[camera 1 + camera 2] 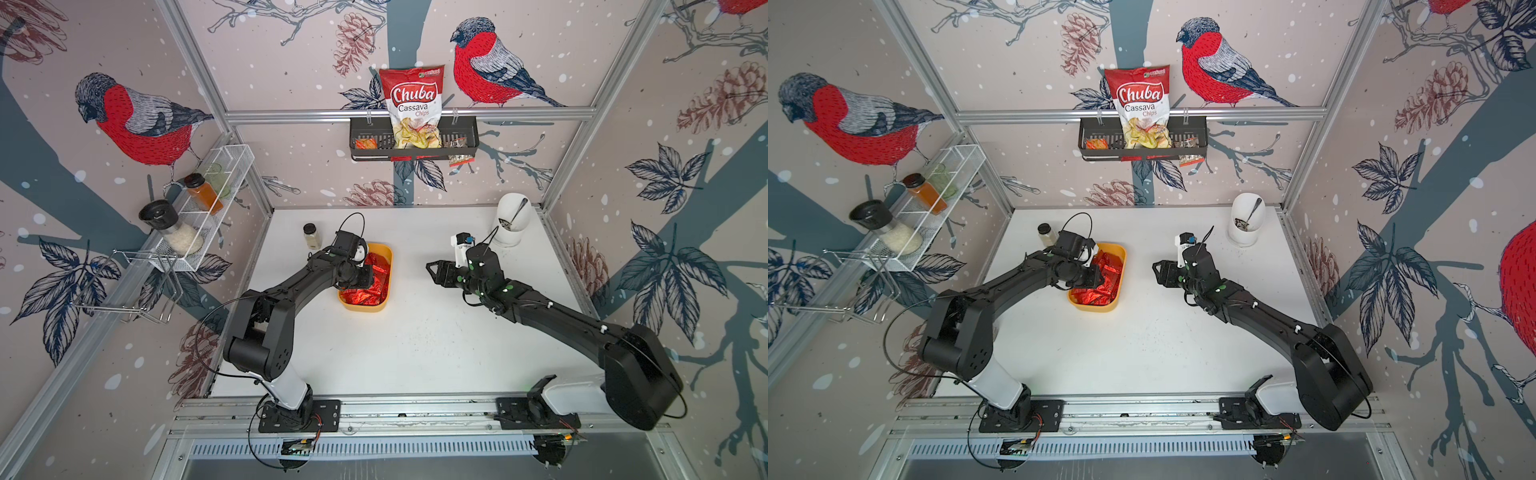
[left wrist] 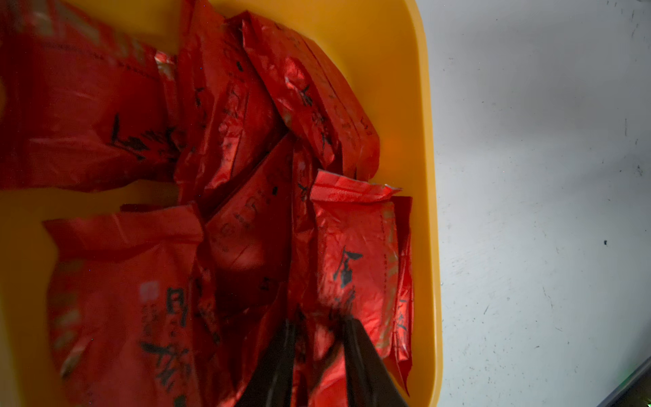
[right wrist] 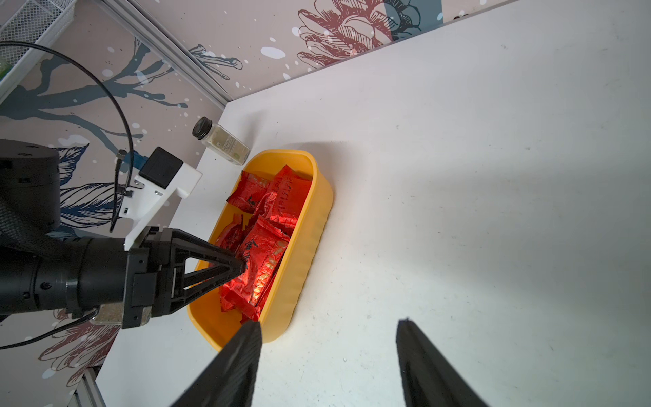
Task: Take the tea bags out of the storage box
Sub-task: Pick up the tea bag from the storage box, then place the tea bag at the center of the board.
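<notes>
The storage box [image 1: 388, 257] [image 1: 1122, 266] is a yellow-orange tub standing left of the table's middle. Several shiny red tea bags [image 1: 376, 291] [image 1: 1108, 286] [image 2: 246, 105] [image 3: 285, 197] lie crumpled and overlapping inside it. My left gripper [image 2: 318, 326] [image 3: 242, 263] reaches down into the box [image 2: 405, 105]. Its fingertips are pinched together on one tea bag [image 2: 355, 253] near the tub's long wall [image 3: 317, 218]. My right gripper [image 1: 431, 272] [image 1: 1156, 272] [image 3: 331, 321] hovers over bare table to the right of the box, open and holding nothing.
A small spice jar [image 1: 311, 236] stands just behind the box. A white utensil holder [image 1: 512, 224] with a spoon sits at the back right. A black wire basket [image 1: 465, 141] with a chips bag hangs on the back wall, a white mesh rack [image 1: 232, 166] on the left wall.
</notes>
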{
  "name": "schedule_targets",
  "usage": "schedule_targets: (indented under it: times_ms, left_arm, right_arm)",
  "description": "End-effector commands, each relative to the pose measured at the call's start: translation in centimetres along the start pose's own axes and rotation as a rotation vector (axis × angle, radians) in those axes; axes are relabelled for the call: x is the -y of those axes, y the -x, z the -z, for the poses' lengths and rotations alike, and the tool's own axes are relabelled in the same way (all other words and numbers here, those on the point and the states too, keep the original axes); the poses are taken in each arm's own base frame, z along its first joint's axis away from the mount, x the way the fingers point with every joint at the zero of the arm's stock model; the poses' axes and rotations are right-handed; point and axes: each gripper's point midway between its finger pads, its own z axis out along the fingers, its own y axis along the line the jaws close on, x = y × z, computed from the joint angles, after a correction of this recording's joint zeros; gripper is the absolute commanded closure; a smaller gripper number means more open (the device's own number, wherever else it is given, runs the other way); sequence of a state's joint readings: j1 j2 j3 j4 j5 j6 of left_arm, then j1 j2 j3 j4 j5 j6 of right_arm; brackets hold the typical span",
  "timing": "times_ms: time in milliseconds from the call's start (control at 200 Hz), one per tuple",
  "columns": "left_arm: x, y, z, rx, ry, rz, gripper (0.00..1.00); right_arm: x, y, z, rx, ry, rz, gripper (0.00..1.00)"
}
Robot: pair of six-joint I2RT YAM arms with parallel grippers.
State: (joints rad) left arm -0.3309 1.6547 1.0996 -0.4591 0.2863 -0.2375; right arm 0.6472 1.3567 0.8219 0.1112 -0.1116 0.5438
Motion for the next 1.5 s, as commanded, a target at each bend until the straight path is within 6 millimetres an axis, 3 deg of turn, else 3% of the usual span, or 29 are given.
schedule_targets:
  times_ms: [0,165,315,435,520,575,705,805,915,1141,1331,1496]
  left_arm:
    - [0.4,-0.4,-0.2,-0.015,-0.021,0.002,0.80]
    - [0.8,0.0,0.4,0.001,-0.038,0.008,1.00]
    - [1.3,0.9,2.0,0.030,-0.032,0.011,1.00]
    - [2.4,2.3,4.4,0.078,-0.048,0.021,1.00]
    - [4.1,4.0,6.3,0.128,-0.105,0.037,1.00]
    - [5.6,5.2,7.1,0.162,-0.160,0.054,1.00]
    - [10.6,8.1,6.9,0.216,-0.255,0.050,1.00]
    - [15.3,10.0,5.0,0.236,-0.326,0.057,1.00]
    - [20.3,11.6,1.5,0.234,-0.379,0.061,1.00]
    - [28.6,12.8,-7.0,0.198,-0.417,0.050,1.00]
    - [31.9,12.5,-13.1,0.180,-0.468,0.088,1.00]
    - [32.0,12.0,-16.9,0.156,-0.494,0.127,1.00]
  right_arm:
    - [-0.2,0.3,0.2,0.011,0.001,0.021,0.35]
    - [-0.2,0.4,0.5,0.016,-0.001,0.018,0.35]
    - [-0.2,0.8,1.0,0.031,-0.001,0.016,0.36]
    - [-0.4,2.0,2.0,0.059,-0.001,0.020,0.36]
    - [0.5,3.1,2.9,0.081,-0.024,0.009,0.36]
    - [0.8,4.7,4.5,0.128,-0.028,-0.001,0.36]
    - [2.9,7.5,7.5,0.204,-0.047,-0.053,0.36]
    - [4.3,9.0,10.1,0.258,-0.069,-0.086,0.35]
    - [5.2,9.8,12.5,0.300,-0.095,-0.101,0.34]
    - [5.5,9.3,15.1,0.324,-0.113,-0.112,0.33]
    - [5.7,8.2,15.7,0.316,-0.119,-0.118,0.33]
    - [6.1,7.4,15.7,0.303,-0.132,-0.121,0.33]
